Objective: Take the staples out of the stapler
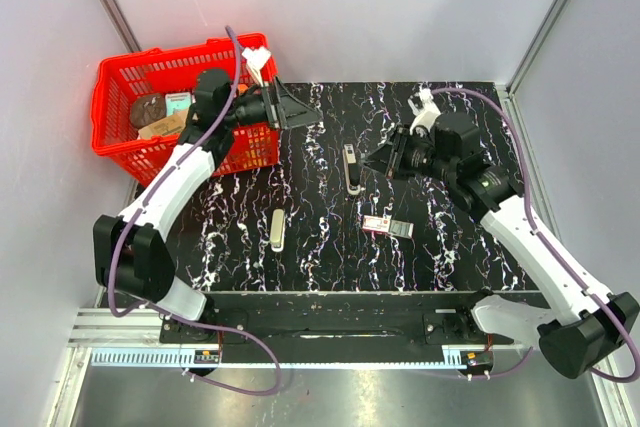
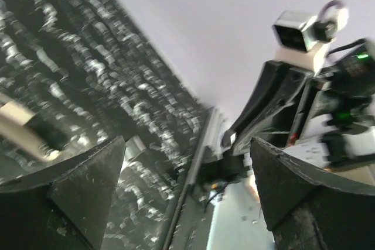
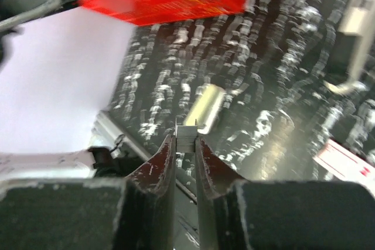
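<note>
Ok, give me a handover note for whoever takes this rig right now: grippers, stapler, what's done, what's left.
Left gripper: open, empty, beside the red basket.
Right gripper: shut on a thin pale strip, probably staples, just right of the stapler.
Stapler: lying mid-table, not gripped. A cream bar and a red-and-white box lie nearer the bases.
Done: one strip seems to be out.
Left: set the strip down; whether more staples remain inside cannot be told.
</note>
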You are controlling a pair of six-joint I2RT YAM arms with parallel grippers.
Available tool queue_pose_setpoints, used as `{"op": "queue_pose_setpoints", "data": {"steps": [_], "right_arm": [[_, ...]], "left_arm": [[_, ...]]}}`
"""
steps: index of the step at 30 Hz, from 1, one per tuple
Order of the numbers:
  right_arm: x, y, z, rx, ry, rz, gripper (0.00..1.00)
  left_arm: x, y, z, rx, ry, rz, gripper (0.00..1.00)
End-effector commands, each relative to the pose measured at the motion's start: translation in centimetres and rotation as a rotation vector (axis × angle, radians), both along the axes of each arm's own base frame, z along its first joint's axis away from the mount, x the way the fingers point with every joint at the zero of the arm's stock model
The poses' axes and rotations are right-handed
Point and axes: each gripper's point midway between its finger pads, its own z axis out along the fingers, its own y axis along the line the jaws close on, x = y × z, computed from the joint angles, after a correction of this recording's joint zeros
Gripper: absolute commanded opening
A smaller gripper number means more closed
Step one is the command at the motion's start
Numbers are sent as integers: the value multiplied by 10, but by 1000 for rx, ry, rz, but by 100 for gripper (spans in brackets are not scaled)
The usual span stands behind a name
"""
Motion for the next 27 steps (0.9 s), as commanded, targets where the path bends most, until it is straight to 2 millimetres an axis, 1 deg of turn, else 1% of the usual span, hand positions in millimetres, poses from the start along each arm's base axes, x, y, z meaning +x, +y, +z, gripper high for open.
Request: {"op": "queue_pose_setpoints", "data": {"steps": [1, 2, 3, 5, 6, 7, 10, 11, 14, 19, 23, 27], "right_arm": [[8, -51, -79, -252, 189, -277, 13], [6, -57, -93, -283, 233, -311, 12], [7, -64, -108, -314, 271, -353, 11], [2, -73, -134, -361, 347, -401, 9], [2, -82, -146, -390, 369, -450, 8], [-1, -87, -158, -413, 400, -472, 8], [-9, -99, -189, -477, 474, -521, 8], [-10, -102, -195, -493, 488, -530, 8], [-15, -106, -212, -532, 523, -538, 8], [-20, -111, -234, -593, 573, -542, 8], [-21, -116, -249, -645, 605, -552, 7], [-19, -122, -256, -703, 617, -563, 7]], "left_arm": [[-5, 0, -77, 363, -68, 43, 93], [-7, -1, -95, 442, -66, 36, 93], [-10, 1, -117, 551, -58, 47, 93], [-15, 3, -150, 713, -113, 39, 93], [-18, 4, -163, 778, -146, 34, 93], [-21, 6, -172, 831, -200, 15, 93], [-35, 7, -196, 942, -267, -23, 92], [-39, 8, -203, 975, -290, -39, 92], [-47, 9, -217, 1045, -340, -68, 91], [-59, 8, -233, 1107, -374, -111, 88], [-65, 6, -238, 1129, -392, -131, 88], [-68, 2, -237, 1131, -412, -144, 87]]}}
